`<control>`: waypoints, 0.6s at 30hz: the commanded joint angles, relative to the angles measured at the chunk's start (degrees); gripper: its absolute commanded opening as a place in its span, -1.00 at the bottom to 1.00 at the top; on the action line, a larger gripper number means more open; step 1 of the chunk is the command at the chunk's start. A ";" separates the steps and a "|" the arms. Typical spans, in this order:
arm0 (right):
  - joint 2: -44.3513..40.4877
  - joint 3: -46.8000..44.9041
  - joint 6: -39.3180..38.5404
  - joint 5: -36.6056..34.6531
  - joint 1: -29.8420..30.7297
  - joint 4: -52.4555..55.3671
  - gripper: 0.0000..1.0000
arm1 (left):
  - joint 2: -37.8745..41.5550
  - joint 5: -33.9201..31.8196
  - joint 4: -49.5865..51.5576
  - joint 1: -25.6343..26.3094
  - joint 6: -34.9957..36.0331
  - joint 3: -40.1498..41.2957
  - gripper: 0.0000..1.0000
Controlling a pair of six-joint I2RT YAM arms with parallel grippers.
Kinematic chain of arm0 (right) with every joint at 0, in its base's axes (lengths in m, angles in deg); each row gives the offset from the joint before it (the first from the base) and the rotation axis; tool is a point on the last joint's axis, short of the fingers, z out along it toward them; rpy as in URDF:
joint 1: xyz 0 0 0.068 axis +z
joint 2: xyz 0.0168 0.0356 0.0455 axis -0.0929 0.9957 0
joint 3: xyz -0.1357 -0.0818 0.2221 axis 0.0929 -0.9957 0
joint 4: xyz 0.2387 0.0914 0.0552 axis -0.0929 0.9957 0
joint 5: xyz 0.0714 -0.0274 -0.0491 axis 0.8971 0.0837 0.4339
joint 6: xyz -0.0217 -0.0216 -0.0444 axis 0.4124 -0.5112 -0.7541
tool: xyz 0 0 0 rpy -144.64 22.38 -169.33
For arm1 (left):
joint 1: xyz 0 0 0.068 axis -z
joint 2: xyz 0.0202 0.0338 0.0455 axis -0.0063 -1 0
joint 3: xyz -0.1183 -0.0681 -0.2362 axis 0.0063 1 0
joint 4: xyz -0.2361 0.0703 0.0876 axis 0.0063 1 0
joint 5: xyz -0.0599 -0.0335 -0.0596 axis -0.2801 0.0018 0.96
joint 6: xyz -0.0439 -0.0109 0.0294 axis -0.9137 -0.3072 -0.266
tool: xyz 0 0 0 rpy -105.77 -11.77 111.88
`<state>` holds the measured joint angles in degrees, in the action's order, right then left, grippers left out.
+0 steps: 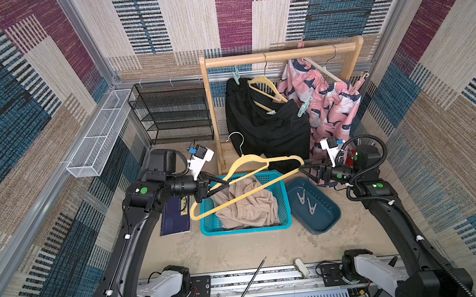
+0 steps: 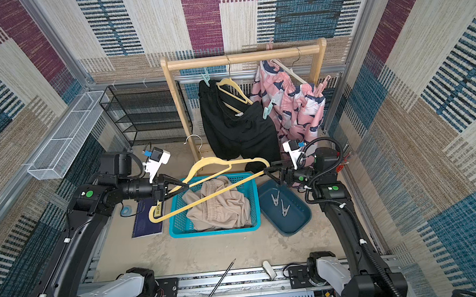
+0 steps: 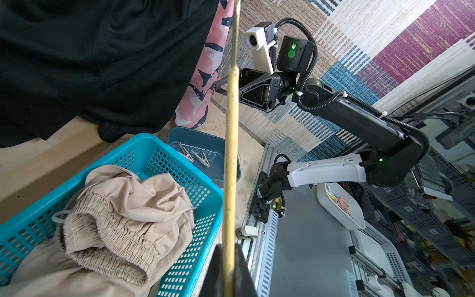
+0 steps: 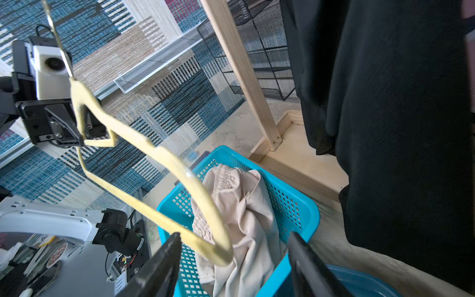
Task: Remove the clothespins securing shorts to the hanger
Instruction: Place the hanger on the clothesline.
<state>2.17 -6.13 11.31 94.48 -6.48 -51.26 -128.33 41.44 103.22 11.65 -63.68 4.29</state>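
My left hand point(image 1: 225, 182) is clenched on the bare yellow hanger point(image 3: 230, 154). It grips near one shoulder and holds the hanger tilted above the teal basket point(image 1: 244, 230). My right hand point(image 1: 303, 167) is released, with its jaws standing wide on either side of the hanger's far end. I cannot tell whether a jaw touches it.

The beige shorts point(image 1: 249, 210) lie crumpled in the basket, their elastic waist bunched up. Two pale clothespins point(image 1: 311, 207), slim with splayed legs, lie side by side in the dark blue tray point(image 1: 322, 220), just beside the basket on the worktop point(image 1: 237, 251).

On the wooden rack point(image 1: 282, 54), the black shorts point(image 1: 266, 124) hang from a second yellow hanger point(image 1: 267, 86). A mint clothespin point(image 1: 235, 76) pinches one end of the waist, and another mint one point(image 1: 304, 106) pinches the other end. Next to them, the pink printed shorts point(image 1: 327, 107) hang from a white hanger point(image 1: 321, 70), with a pink clothespin point(image 1: 362, 80) at the outer end.
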 commanded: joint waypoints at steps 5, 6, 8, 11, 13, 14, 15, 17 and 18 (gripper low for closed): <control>2.53 0.76 -2.49 11.09 0.00 -3.97 0.23 | -0.29 2.98 0.20 -0.06 2.06 0.45 -1.00; 3.29 0.93 -2.65 11.85 -0.01 -3.90 0.19 | -0.43 3.06 0.27 -0.06 2.01 0.43 -1.00; 3.99 0.94 -2.84 12.27 0.00 -4.06 0.09 | -0.51 3.33 0.24 -0.05 2.01 0.54 -1.00; 3.50 0.03 -0.97 13.62 -0.05 -7.73 -0.11 | -0.58 3.35 0.23 -0.06 2.10 0.72 -1.00; 3.40 -0.17 0.21 14.20 -0.04 -9.61 -0.27 | -0.97 3.03 0.20 -0.06 2.26 0.89 -1.00; 3.49 0.10 0.18 14.28 0.00 -9.47 -0.32 | -1.20 2.96 0.20 -0.06 2.19 0.89 -1.00; 3.68 0.34 -0.05 14.20 -0.03 -9.14 -0.39 | -1.51 3.09 0.22 -0.06 2.19 0.81 -1.00; 3.58 0.33 0.32 14.59 -0.03 -9.46 -0.54 | -1.94 3.06 0.22 -0.06 2.02 0.72 -1.00; 3.63 0.13 0.81 14.89 -0.04 -10.08 -0.61 | -2.11 3.07 0.27 -0.06 1.93 0.72 -1.00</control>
<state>5.80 -6.17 10.66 107.09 -6.58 -57.93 -130.10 43.47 103.77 11.65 -63.16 5.07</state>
